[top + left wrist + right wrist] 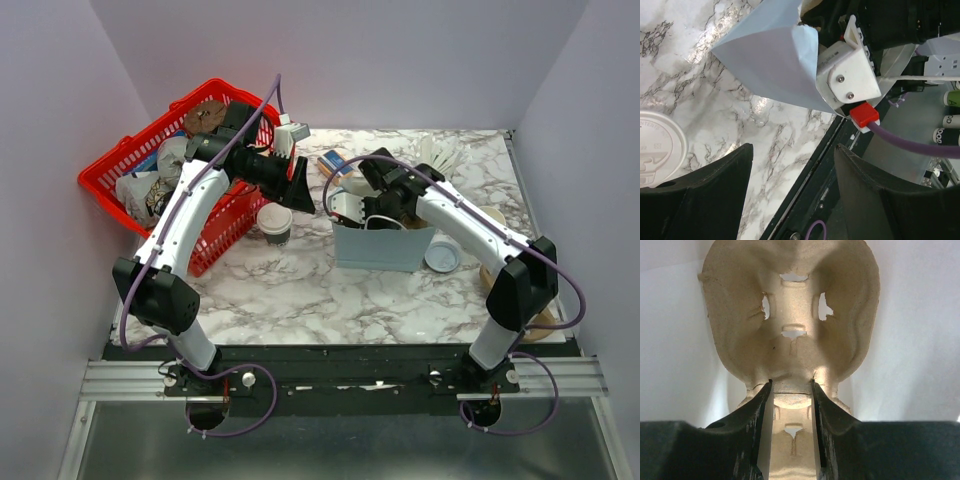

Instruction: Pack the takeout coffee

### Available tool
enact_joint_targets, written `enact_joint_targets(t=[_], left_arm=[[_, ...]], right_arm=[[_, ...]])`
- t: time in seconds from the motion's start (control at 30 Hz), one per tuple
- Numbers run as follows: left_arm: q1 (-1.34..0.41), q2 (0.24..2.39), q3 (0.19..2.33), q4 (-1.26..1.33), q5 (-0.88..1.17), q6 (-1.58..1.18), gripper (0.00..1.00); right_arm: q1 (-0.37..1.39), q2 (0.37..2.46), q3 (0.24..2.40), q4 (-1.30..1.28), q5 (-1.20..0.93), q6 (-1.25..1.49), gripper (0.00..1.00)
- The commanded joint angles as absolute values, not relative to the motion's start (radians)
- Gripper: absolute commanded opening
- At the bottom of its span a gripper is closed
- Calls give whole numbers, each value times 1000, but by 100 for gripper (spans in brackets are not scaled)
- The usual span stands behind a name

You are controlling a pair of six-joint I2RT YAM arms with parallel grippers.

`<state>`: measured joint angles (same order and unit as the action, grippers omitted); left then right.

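Landmark for this entry: the pale blue paper bag [385,250], standing upright and open-topped near the middle of the marble table [300,295]. The takeout coffee [275,224] stands upright on the table to the left of the bag, near it but not touching, with its white lid [655,145] on. The left gripper [300,190] hovers to the bag's left, just behind the cup. In the left wrist view we see its fingers [715,190] spread wide with nothing between them. The cup's lid lies outside the gap, beside one finger, and a corner of the bag shows ahead of the fingers. The right gripper [345,208] is at the middle of the bag's mouth. In the right wrist view it [791,382] is pinching the central rib of a moulded pulp cup carrier [792,315], both fingers pressed against the rib. Pale walls rise on either side of the carrier. A red basket [110,185] full of mixed items sits well to the left of the bag, at the table's far left edge. A loose lid disc [442,255] lies flat on the table just right of the bag.
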<state>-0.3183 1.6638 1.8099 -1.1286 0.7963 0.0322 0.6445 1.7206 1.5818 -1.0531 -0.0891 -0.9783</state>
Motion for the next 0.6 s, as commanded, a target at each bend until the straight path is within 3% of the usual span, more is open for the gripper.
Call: enact_joint_targets(t=[0.0,0.17,0.3,0.37,0.57], left_arm=[[-322,1672,1829,-1150,799,17,74],[-322,1669,1824,-1152,798,20,74],[-322,1674,1825,-1151,801,23,74],[-322,1681,1832,-1150,802,26,74],[-322,1707,1856,-1146,818,55,74]], right_arm=[[615,1762,1575,-1040,-169,-971,15],[584,1756,1623,-1081,-210,-916,54],[583,1720,1678,-1120,-209,-890,63],[583,1704,1723,-1130,-212,-865,73],[583,1681,1851,-1184,-206,-812,79]])
